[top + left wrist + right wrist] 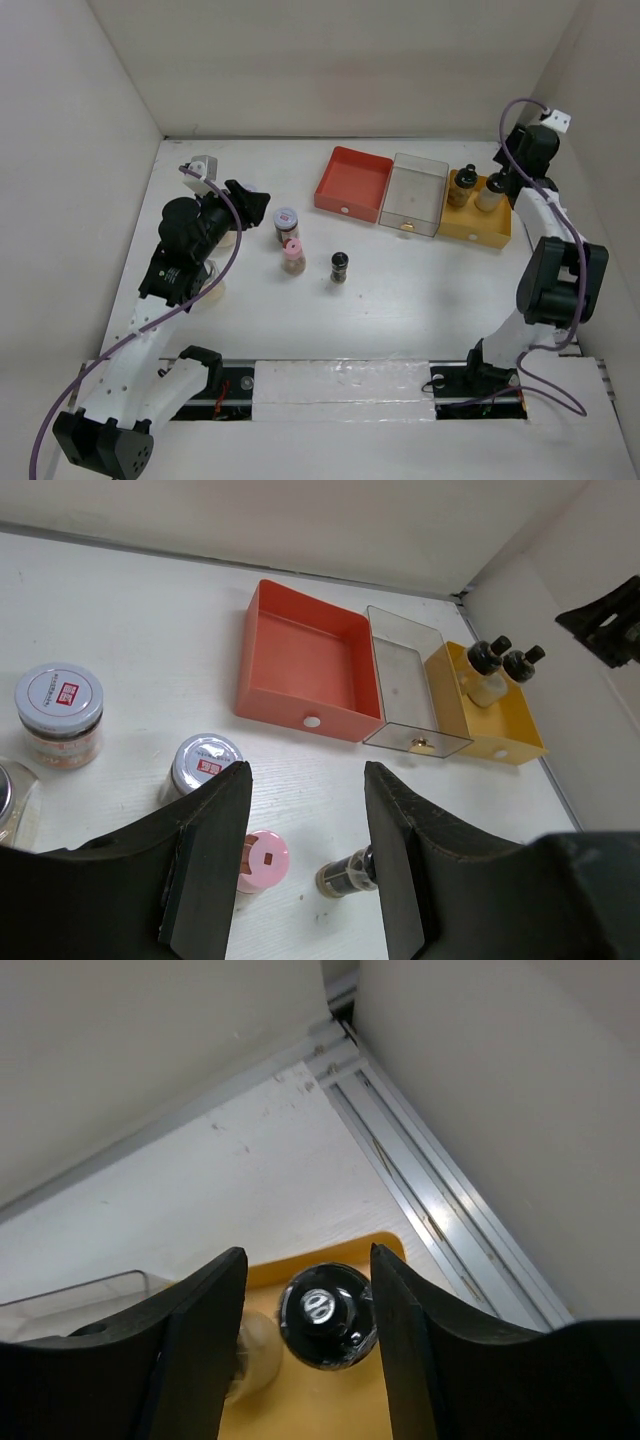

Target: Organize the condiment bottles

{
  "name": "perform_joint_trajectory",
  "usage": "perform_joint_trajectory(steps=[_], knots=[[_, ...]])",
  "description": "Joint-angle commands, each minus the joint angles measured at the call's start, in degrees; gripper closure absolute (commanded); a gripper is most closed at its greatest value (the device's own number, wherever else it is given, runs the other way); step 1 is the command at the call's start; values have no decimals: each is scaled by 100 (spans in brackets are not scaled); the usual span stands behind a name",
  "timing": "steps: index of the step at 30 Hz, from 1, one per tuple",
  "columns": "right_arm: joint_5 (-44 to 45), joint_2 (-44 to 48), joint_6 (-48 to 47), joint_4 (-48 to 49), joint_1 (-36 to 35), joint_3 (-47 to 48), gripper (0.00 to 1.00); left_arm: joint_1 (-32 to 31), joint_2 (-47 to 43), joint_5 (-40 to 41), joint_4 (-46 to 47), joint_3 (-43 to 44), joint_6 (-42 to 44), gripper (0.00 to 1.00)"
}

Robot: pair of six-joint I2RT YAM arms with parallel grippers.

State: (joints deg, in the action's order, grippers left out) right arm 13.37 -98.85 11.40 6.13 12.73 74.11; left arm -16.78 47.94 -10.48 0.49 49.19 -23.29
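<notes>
Two black-lidded condiment bottles (462,186) (490,192) stand in the yellow tray (470,222). My right gripper (514,152) hangs over the right one. In the right wrist view its fingers straddle that black lid (325,1317), with a gap on the left side, so the right gripper (306,1255) is open. A silver-lidded jar (286,222), a pink-lidded jar (292,256) and a small dark bottle (340,267) stand mid-table. My left gripper (252,205) is open and holds nothing, just left of them; between its fingers show the pink lid (262,860) and the dark bottle (345,872).
An empty red tray (353,183) and a clear tray (413,193) sit side by side left of the yellow one. Another silver-lidded jar (58,715) stands further left, partly hidden by the left arm from above. White walls close in the back and both sides.
</notes>
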Motion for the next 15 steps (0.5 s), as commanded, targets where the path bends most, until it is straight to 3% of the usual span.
perform_joint_trajectory(steps=[1,6,7,11,12,15], knots=[[-289,1259,-67,310,-262,201,39,8,-74,2,179,3,70,55],[-1762,2220,-68,537,-1025,-141,36,8,-127,2,127,3,70,55],[-1993,2290,-68,608,-1488,-229,38,8,-188,98,127,3,70,55],[-2234,2169,-400,609,-2949,-493,60,8,-382,695,-58,56,-96,55],[-2103,1942,-619,495,-3213,-398,73,8,-434,870,-145,56,-219,58],[-1986,1502,-735,117,-3970,-135,83,8,-611,1390,-277,108,-378,67]])
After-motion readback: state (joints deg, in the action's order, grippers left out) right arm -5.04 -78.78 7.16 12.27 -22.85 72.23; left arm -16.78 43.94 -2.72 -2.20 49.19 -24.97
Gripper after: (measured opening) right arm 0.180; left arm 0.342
